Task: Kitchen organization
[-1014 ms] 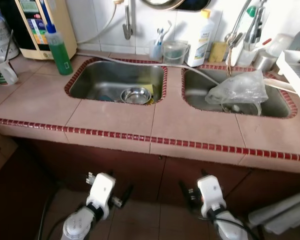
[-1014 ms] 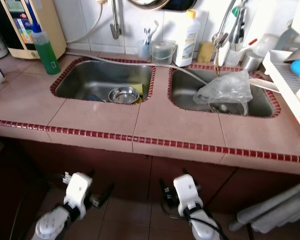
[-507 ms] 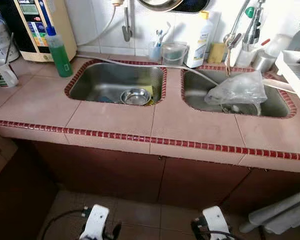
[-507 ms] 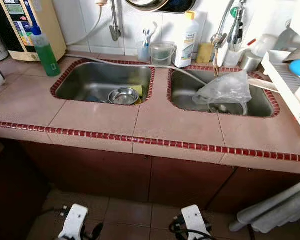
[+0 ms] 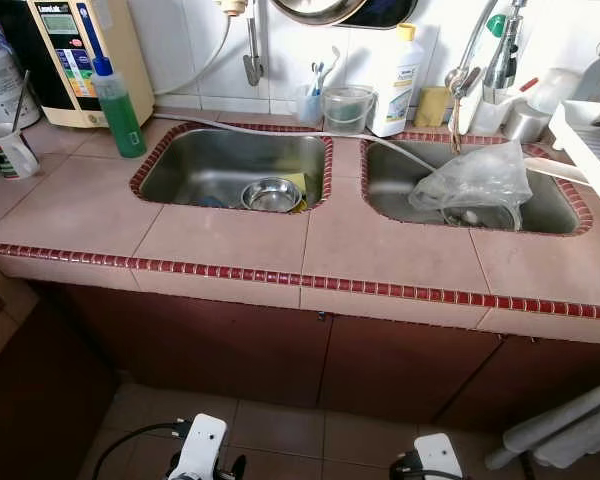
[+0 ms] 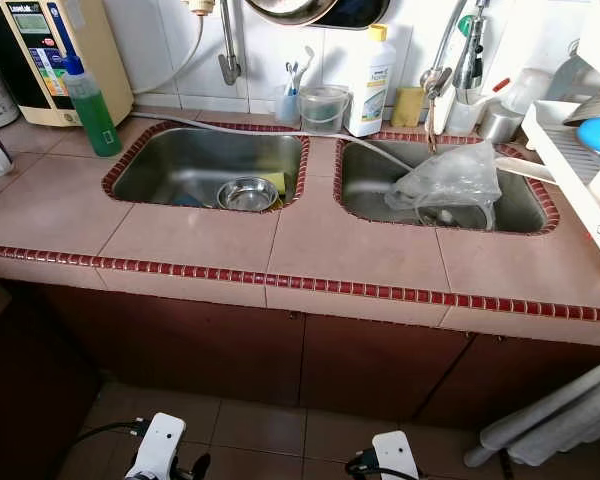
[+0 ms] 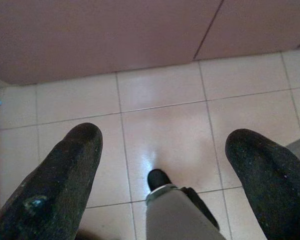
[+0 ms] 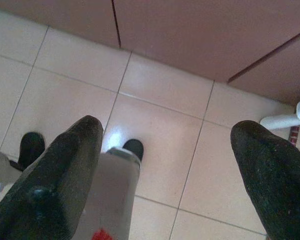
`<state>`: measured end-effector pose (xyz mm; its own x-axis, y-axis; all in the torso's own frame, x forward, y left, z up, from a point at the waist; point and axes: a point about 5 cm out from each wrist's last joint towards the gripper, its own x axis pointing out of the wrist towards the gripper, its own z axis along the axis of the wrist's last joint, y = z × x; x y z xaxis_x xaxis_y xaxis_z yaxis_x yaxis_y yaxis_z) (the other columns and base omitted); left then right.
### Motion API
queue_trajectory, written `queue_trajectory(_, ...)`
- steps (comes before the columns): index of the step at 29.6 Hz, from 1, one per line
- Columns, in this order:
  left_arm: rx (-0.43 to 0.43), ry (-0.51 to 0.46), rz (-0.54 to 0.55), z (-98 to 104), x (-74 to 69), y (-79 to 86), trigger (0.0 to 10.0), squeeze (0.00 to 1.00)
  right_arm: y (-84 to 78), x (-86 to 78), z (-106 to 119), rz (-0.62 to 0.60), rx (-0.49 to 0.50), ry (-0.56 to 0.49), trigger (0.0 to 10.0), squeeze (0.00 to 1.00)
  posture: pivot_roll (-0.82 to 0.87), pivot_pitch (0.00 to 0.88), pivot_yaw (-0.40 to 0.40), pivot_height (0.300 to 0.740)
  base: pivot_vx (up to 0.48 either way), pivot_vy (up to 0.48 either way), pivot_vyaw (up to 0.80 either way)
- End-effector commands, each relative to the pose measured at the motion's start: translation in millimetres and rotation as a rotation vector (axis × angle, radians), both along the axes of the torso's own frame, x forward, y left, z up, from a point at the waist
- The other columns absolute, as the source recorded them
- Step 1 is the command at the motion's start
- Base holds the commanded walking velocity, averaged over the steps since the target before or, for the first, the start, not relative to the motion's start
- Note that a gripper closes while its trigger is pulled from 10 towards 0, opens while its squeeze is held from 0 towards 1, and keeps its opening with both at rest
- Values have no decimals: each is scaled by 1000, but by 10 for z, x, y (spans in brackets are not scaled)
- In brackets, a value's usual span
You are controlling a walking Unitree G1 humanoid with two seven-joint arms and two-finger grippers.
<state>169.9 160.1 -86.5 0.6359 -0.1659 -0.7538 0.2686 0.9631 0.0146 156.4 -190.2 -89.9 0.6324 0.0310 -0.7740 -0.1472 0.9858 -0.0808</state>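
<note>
A tiled counter point(image 5: 230, 240) with two steel sinks lies ahead of me. A small steel bowl point(image 5: 271, 193) rests in the left sink point(image 5: 180, 170). A crumpled clear plastic bag point(image 5: 475, 180) lies over dishes in the right sink point(image 5: 390, 195). Both arms hang low before the cabinet doors, their white wrists at the lower edge, left wrist point(image 5: 198, 455) and right wrist point(image 5: 435, 460). My left gripper point(image 7: 162, 165) is open over the floor tiles, holding nothing. My right gripper point(image 8: 175, 165) is open too, and holds nothing.
A green soap bottle point(image 5: 118, 100), a water dispenser point(image 5: 75, 55) and a mug point(image 5: 7, 150) stand at the left. A white bottle point(image 5: 393, 80), a clear tub point(image 5: 347, 107) and a sponge point(image 5: 436, 103) line the back wall. A dish rack point(image 5: 595, 140) sits at the right.
Both arms have dropped from mid-lower view to the bottom edge, leaving just the wrists showing. The camera has shifted slightly; nothing on the counter has moved.
</note>
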Motion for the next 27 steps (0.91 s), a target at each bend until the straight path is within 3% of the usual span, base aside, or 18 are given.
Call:
queue_trajectory(1,16,0,3,10,30,37,10000,0,0,1,-6,-27,3,8,10000,0,-90,0,18,740,0,0,0)
queue_trajectory(10,15,-13,-2,35,82,39,10000,0,24,-19,-21,-38,8,21,10000,0,-87,0,33,740,0,-90,0)
queue_trajectory(27,34,17,-13,1,5,105,10000,0,41,-160,-75,-64,16,52,10000,0,-100,0,46,740,0,-138,0)
